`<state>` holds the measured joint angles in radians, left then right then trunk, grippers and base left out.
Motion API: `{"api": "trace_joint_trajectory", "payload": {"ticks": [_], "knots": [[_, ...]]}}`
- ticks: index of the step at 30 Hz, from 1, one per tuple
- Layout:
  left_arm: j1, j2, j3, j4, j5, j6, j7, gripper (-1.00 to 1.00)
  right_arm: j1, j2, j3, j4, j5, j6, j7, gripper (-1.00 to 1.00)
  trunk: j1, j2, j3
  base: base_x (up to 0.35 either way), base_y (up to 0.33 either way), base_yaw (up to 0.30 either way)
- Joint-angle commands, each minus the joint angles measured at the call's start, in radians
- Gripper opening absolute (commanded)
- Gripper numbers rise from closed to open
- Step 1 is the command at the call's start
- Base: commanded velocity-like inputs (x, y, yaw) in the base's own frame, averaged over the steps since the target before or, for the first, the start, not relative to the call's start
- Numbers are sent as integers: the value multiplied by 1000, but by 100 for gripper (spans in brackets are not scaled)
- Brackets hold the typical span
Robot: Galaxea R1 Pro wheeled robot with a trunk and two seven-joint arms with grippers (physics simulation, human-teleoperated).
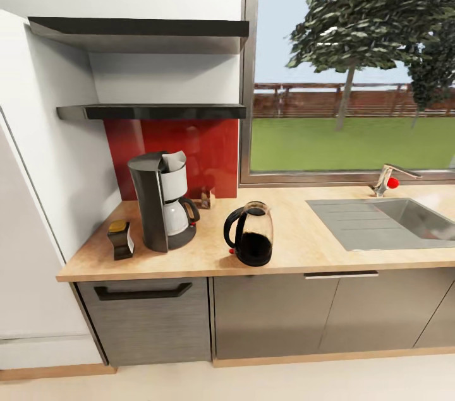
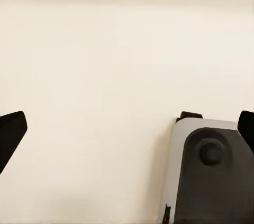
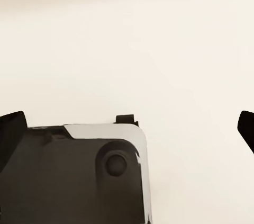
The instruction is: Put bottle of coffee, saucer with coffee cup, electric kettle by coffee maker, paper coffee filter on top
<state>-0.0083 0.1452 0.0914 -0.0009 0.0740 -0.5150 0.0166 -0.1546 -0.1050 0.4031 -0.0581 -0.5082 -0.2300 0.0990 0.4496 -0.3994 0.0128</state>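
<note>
On the light-wood kitchen countertop (image 1: 297, 259), the dark grey coffee maker (image 1: 162, 200) stands at the left, in front of the red backsplash. The bottle of coffee (image 1: 120, 239), tan-capped, stands on the counter just left of it. The glass electric kettle (image 1: 250, 234) stands to the machine's right, near the front edge. The black kitchen shelf (image 1: 151, 112) hangs above them. The saucer, coffee cup and paper coffee filter are out of view. My left gripper (image 2: 127, 131) and right gripper (image 3: 127, 128) are both open, fingertips wide apart over cream floor and part of my base.
A small brown box (image 1: 205, 199) sits behind the coffee maker by the wall. A steel sink (image 1: 385, 221) with a faucet (image 1: 388, 180) fills the counter's right end under the window. A second black shelf (image 1: 139, 27) hangs higher. A white tall unit (image 1: 31, 230) borders the left.
</note>
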Motion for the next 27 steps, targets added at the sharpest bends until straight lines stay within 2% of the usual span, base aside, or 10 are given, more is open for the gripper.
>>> {"api": "trace_joint_trajectory", "payload": {"ticks": [1, 4, 5, 6, 9, 11, 27], "knots": [[4, -1, 7, 3, -1, -2, -1, 100, 0, 0, 5, -1, -11, -4, 5, 100, 0, -1, 0, 0, 0, 0], [10, 0, 8, 5, -1, 32, 0, 100, 0, -1, 4, -5, -14, -3, 5, 100, 0, -1, 0, 0, 0, 0], [10, 0, 8, 3, 0, 133, 0, 100, 0, -1, 4, -8, -15, -3, 5, 100, 0, -1, 0, 0, 0, 0], [10, 0, 8, 2, -1, 173, 0, 100, 0, -1, 3, -9, -15, -3, 5, 100, 0, -1, 0, 0, 0, 0], [9, -2, 8, -2, -3, 269, 1, 100, 0, -1, 3, -9, -16, -3, 4, 100, 0, -1, 0, 0, 0, 0], [8, 3, 6, -7, -4, 306, 2, 100, 0, 0, 0, -12, -19, -2, 12, 100, 0, -1, 0, 0, 0, -64], [8, -6, 1, -10, -5, 308, 2, 100, 0, -6, -9, -10, -21, -3, 28, 100, 0, -1, 0, 0, 0, -248]]}}
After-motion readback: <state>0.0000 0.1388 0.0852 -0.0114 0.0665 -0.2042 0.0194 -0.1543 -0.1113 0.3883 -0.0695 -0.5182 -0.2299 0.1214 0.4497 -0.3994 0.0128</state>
